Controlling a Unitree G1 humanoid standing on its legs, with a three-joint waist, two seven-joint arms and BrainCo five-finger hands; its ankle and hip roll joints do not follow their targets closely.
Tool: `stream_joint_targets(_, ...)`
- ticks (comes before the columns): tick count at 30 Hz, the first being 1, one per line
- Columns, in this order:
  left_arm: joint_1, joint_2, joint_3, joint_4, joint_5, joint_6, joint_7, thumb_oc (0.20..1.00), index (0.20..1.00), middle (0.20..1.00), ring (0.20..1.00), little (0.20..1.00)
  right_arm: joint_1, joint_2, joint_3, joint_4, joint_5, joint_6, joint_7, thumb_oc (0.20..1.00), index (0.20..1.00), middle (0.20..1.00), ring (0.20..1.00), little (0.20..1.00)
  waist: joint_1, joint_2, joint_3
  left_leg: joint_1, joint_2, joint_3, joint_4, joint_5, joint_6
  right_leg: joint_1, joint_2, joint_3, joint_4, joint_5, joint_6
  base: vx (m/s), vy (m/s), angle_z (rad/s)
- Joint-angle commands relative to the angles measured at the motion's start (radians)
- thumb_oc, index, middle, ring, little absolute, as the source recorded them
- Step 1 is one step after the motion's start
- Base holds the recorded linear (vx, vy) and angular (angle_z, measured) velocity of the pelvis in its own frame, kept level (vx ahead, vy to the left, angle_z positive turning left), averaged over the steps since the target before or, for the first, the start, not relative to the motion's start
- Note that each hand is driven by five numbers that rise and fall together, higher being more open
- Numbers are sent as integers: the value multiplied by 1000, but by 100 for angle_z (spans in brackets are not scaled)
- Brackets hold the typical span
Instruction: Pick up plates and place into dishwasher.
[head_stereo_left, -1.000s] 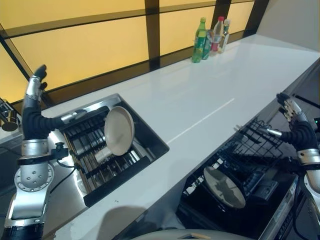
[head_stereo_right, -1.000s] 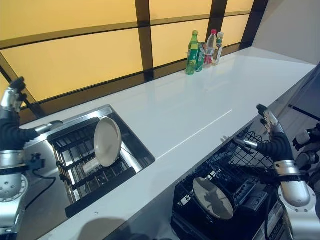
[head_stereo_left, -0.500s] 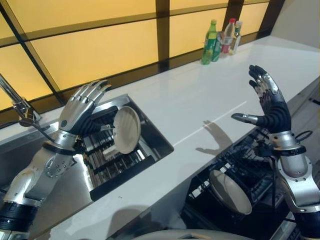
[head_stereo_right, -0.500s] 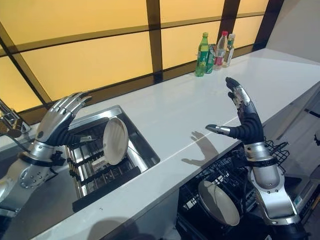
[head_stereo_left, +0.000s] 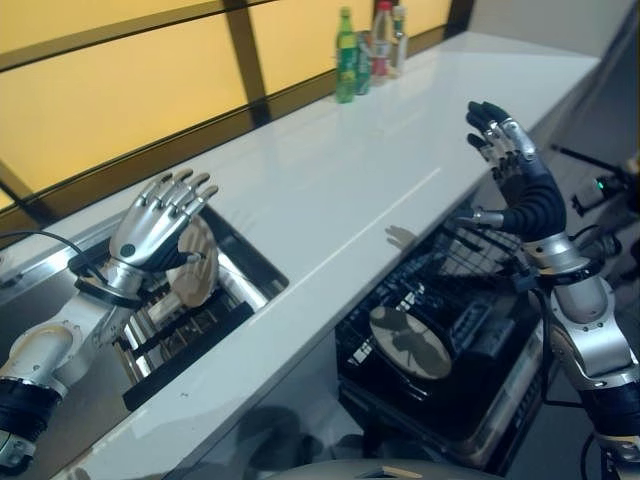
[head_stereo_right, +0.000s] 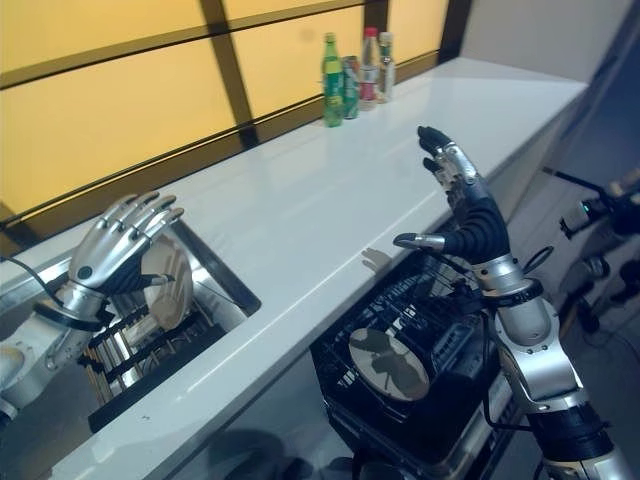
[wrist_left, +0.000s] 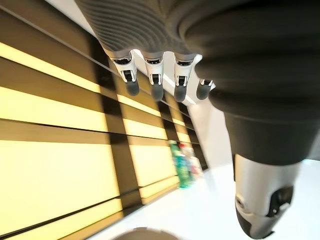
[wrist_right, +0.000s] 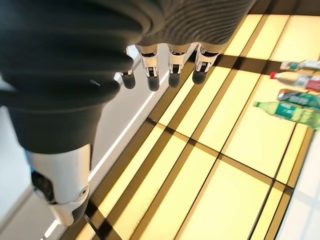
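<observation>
The left hand is being held open and empty just beside the upright plate in the sink rack. The right hand is being held open and empty above the dishwasher rack. The plate is standing steady in the rack.

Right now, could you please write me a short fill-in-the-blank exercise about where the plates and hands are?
The left hand is raised beside the plate standing in the ____.
A second plate already sits in the ____ rack.
Both hands have their fingers ____.
The right hand is held up above the rack.

Missing words: sink; dishwasher; open
</observation>
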Motion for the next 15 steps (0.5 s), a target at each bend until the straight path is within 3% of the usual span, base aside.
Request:
stream_joint_targets(1, 12, -20, 76, -30, 3, 58, 62, 1000, 1000, 1000, 1000, 1000, -21, -28, -11, -55, 44, -15, 20, 1000, 1000, 1000, 1000, 1000, 7, 26, -42, -104, 64, -42, -33, 231, -6, 170, 11, -81, -62, -59, 71, 83, 182, -63)
stream_joint_targets(3, 12, -20, 75, -30, 3, 58, 63, 1000, 1000, 1000, 1000, 1000, -21, -29, -12, -55, 44, -15, 20, 1000, 1000, 1000, 1000, 1000, 7, 26, -43, -104, 64, -42, -33, 231, -6, 169, 11, -81, -61, -59, 71, 62, 137, -100)
stream_joint_targets(4, -8, -22, 69, -6, 0, 50, 67, 1000, 1000, 1000, 1000, 1000, -4, -49, -22, -46, 68, -30, 38, 1000, 1000, 1000, 1000, 1000, -13, 23, -48, -57, 52, -34, -82, 137, 6, 140, -5, -83, -28, -70, 83, 111, 245, -87)
stream_joint_targets(6, 6, -33, 70, 23, 33, 15, 93, 1000, 1000, 1000, 1000, 1000, 40, -48, -47, -48, 74, -48, 54, 1000, 1000, 1000, 1000, 1000, -21, 23, -47, -42, 46, -30, -89, 108, 8, 123, -17, -90, -13, -68, 91, 131, 291, -30)
stream_joint_targets(8, 16, -38, 61, 55, 60, -19, 117, 1000, 1000, 1000, 1000, 1000, 54, -52, -54, -52, 63, -32, 47, 1000, 1000, 1000, 1000, 1000, -27, 27, -43, -28, 40, -27, -96, 94, 12, 101, -30, -90, 0, -65, 100, 104, 307, -9)
stream_joint_targets(11, 21, -29, 45, 58, 82, -13, 115, 1000, 1000, 1000, 1000, 1000, 53, -54, -42, -56, 50, -24, 47, 1000, 1000, 1000, 1000, 1000, -32, 36, -34, -26, 38, -12, -102, 87, 16, 78, -46, -90, 4, -58, 111, 34, 233, -19)
stream_joint_targets(15, 11, 22, 9, 62, 97, -15, 52, 1000, 1000, 1000, 1000, 1000, 23, -82, -26, -57, 47, -14, 46, 1000, 1000, 1000, 1000, 1000, -31, 44, -14, -39, 36, 4, -103, 80, 23, 50, -66, -89, -1, -41, 131, -34, 174, -9)
